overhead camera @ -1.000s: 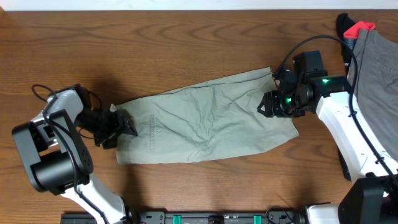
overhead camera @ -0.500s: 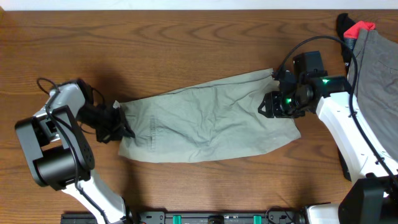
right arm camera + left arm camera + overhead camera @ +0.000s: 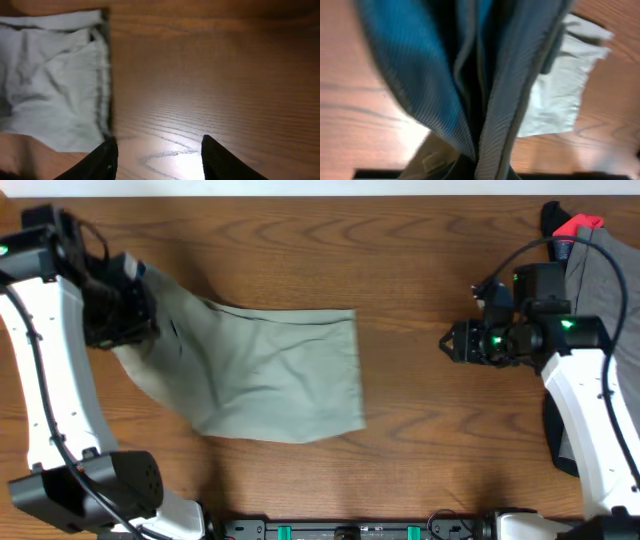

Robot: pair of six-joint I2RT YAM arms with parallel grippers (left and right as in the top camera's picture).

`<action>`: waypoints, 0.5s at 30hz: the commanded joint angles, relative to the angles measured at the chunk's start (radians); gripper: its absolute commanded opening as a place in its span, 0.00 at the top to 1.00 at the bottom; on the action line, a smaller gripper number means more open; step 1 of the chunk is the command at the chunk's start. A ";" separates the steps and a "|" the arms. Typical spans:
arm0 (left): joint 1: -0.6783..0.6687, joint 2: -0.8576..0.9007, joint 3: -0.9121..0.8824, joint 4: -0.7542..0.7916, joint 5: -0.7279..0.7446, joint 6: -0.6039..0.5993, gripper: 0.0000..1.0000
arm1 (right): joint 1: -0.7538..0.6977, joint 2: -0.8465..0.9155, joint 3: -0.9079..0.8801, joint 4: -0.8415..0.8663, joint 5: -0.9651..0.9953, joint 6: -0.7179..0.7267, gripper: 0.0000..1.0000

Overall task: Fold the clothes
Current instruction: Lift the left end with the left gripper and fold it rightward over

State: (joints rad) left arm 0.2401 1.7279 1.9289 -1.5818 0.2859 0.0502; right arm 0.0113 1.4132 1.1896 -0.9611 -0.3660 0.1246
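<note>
Looking down from above, the olive-beige cotton shorts [image 3: 270, 375] lie spread on the brown wooden surface [image 3: 400, 240], left of the middle. Their right edge is straight and flat. Their far left end is lifted up. The left end effector [image 3: 125, 320] is pinched tight on that lifted end, at the far left of the surface.

The left wrist view is very close and blurry. It shows what the top view cannot: the shorts' own cloth, looking blue up close, hanging in folds. More of the pale cloth lies on the wood behind it.

The right end effector [image 3: 450, 342] hangs over bare wood, well apart from the right edge of the shorts. Its own wrist view shows its two dark fingers [image 3: 102, 162] partly apart, with only shiny wood between them. The straight edge of the shorts is at the left of that picture.

A darker grey garment [image 3: 605, 275] lies at the right edge of the surface. A black and red cloth [image 3: 572, 224] sits at the far right corner, touching it. Small green lights [image 3: 495, 338] glow on the right arm.
</note>
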 commanded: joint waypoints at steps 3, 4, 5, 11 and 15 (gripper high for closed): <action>-0.202 0.024 0.002 -0.002 -0.117 -0.071 0.94 | -0.033 -0.036 0.002 -0.004 -0.005 -0.006 0.47; -0.240 0.030 -0.003 0.007 -0.129 -0.090 0.94 | -0.034 -0.038 0.002 -0.005 -0.005 -0.006 0.47; -0.287 0.040 -0.008 0.023 -0.137 -0.129 0.94 | -0.034 -0.038 0.002 -0.009 -0.005 -0.006 0.47; -0.473 0.113 -0.009 0.093 -0.171 -0.236 0.94 | -0.034 -0.039 0.002 -0.031 -0.005 -0.006 0.47; -0.563 0.194 -0.009 0.116 -0.179 -0.275 0.94 | -0.034 -0.039 0.002 -0.050 -0.004 -0.007 0.48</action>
State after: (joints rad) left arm -0.2764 1.8690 1.9240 -1.4708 0.1371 -0.1570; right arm -0.0166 1.3899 1.1896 -1.0042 -0.3664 0.1242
